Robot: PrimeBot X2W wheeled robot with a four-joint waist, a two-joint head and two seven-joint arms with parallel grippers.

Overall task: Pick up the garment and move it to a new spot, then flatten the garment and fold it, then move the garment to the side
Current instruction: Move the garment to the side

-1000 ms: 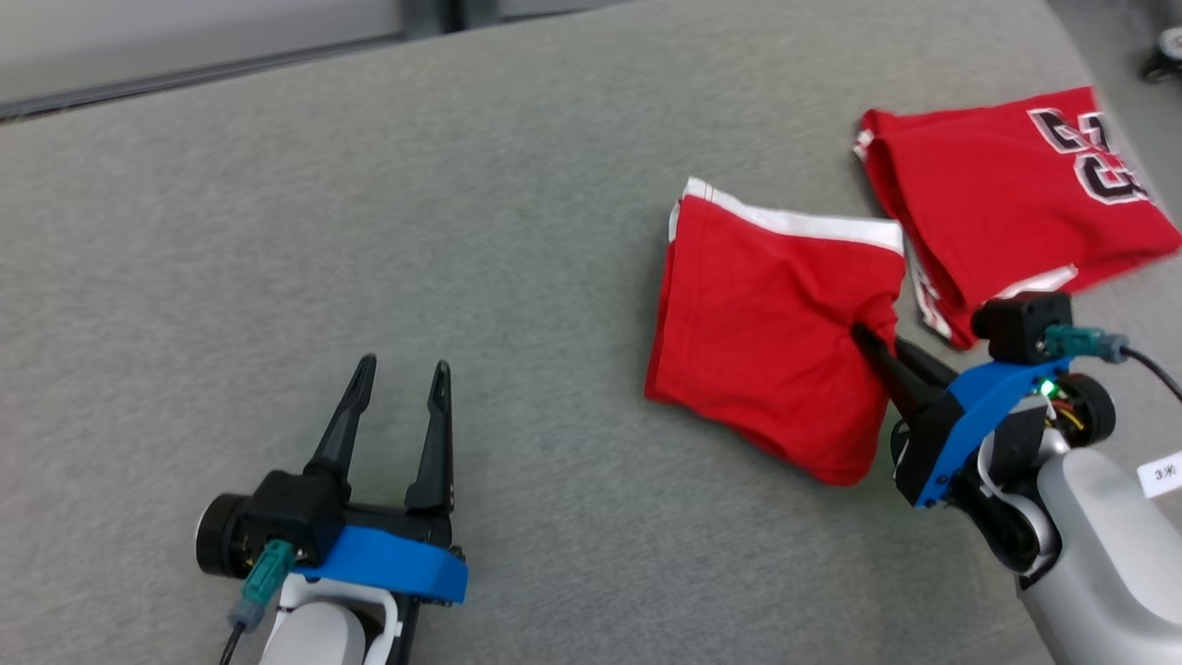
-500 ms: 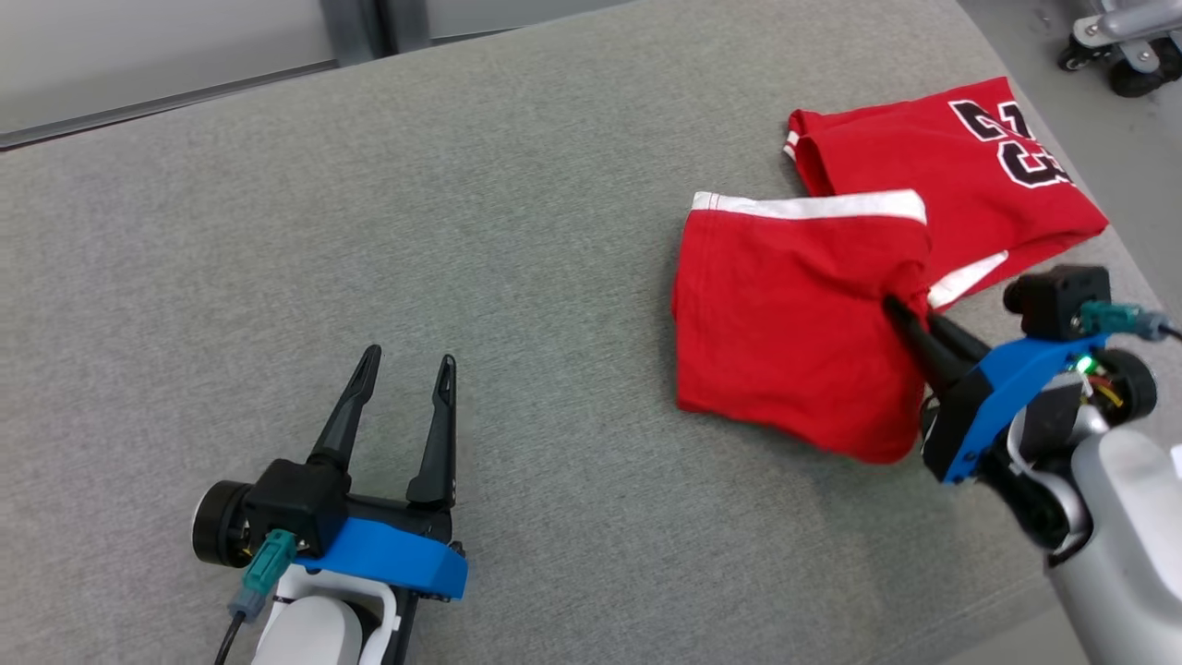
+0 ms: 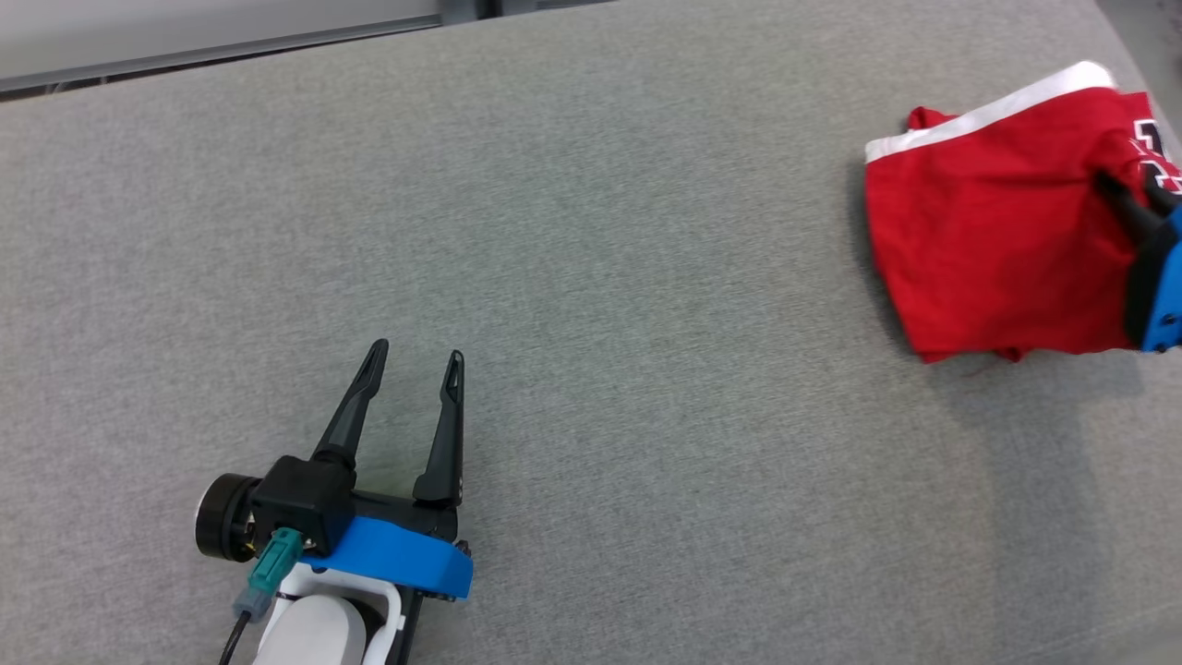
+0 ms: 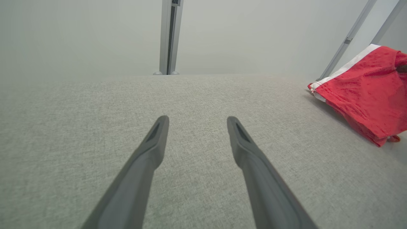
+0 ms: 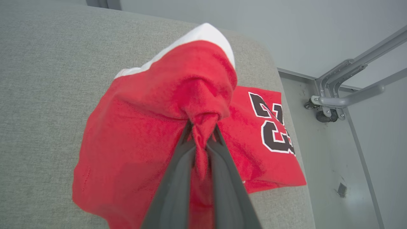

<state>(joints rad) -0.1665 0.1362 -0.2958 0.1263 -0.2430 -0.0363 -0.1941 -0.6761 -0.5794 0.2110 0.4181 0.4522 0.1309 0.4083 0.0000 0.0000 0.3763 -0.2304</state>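
At right edge of surface [image 3: 554,231], grips garment [image 3: 988,240] in narrowed right pincer [image 5: 202,127], just hauled rightward over numbered jersey [image 5: 270,127]; holds left pincer [image 3: 414,353] wide, nearing side placement

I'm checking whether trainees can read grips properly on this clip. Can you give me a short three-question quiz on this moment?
1. Multiple choice: the right gripper is shut on A) a bunched fold of the red white-banded garment, B) a white towel, C) nothing.
2. True or false: the left gripper is open over the grey padded table, with nothing between its fingers.
3. Fill in: the red cloth lying beneath the held garment is printed with the number ___.

Key: 1 A; 2 true; 3 23.
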